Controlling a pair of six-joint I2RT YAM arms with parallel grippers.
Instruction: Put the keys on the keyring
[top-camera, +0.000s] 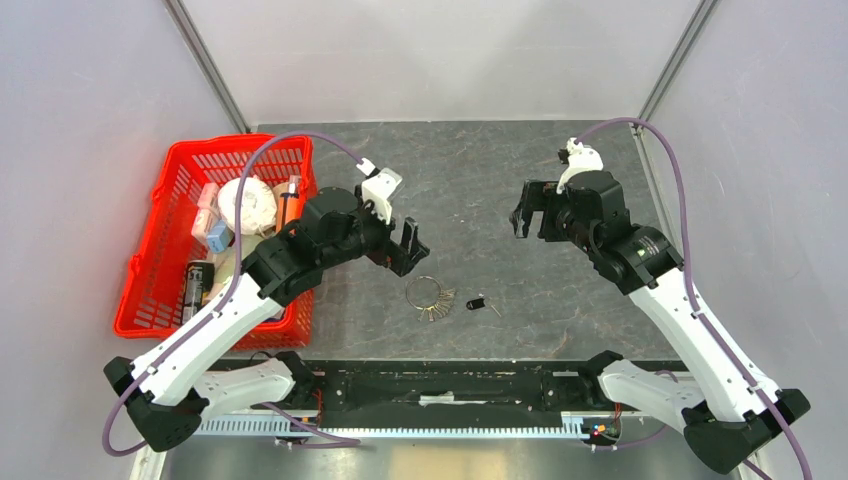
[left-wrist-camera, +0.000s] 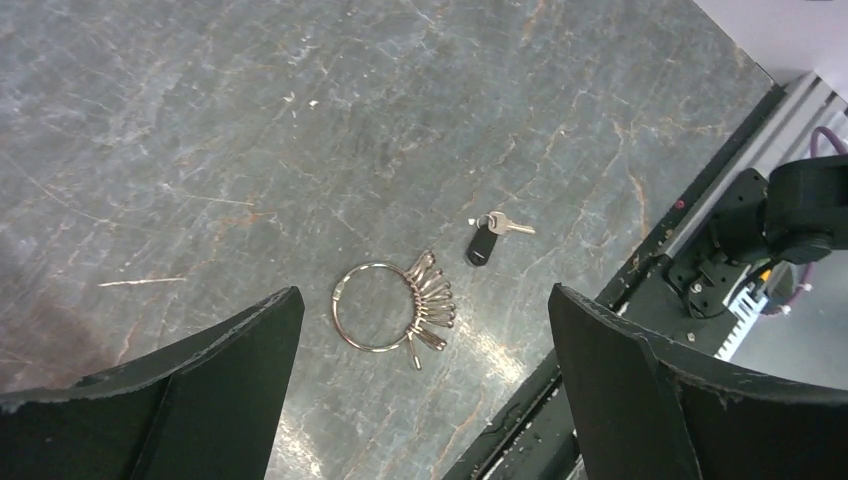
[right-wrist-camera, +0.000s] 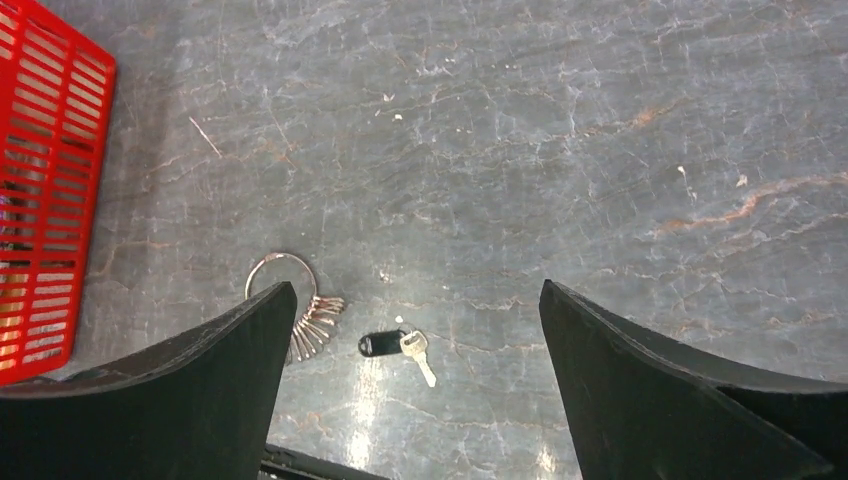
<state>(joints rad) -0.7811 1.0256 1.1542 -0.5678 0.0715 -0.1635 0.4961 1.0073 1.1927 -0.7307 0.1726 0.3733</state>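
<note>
Keyring (left-wrist-camera: 372, 306) with fanned silver keys (left-wrist-camera: 432, 300) lay lower centre on surface (left-wrist-camera: 300, 120); key with black fob (left-wrist-camera: 482, 245) just right, apart. Left hand (top-camera: 411, 248) and right hand (top-camera: 530, 212) spread, empty. Only top view showed basket (top-camera: 160, 290) contents.

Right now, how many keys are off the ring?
1: a silver key with a black fob, on the table right of the ring. They're joined.

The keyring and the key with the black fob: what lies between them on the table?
The silvery keys already on the keyring fan out toward the key with the black fob; after them only a bare strip of table. The left wrist view shows this best.
</note>
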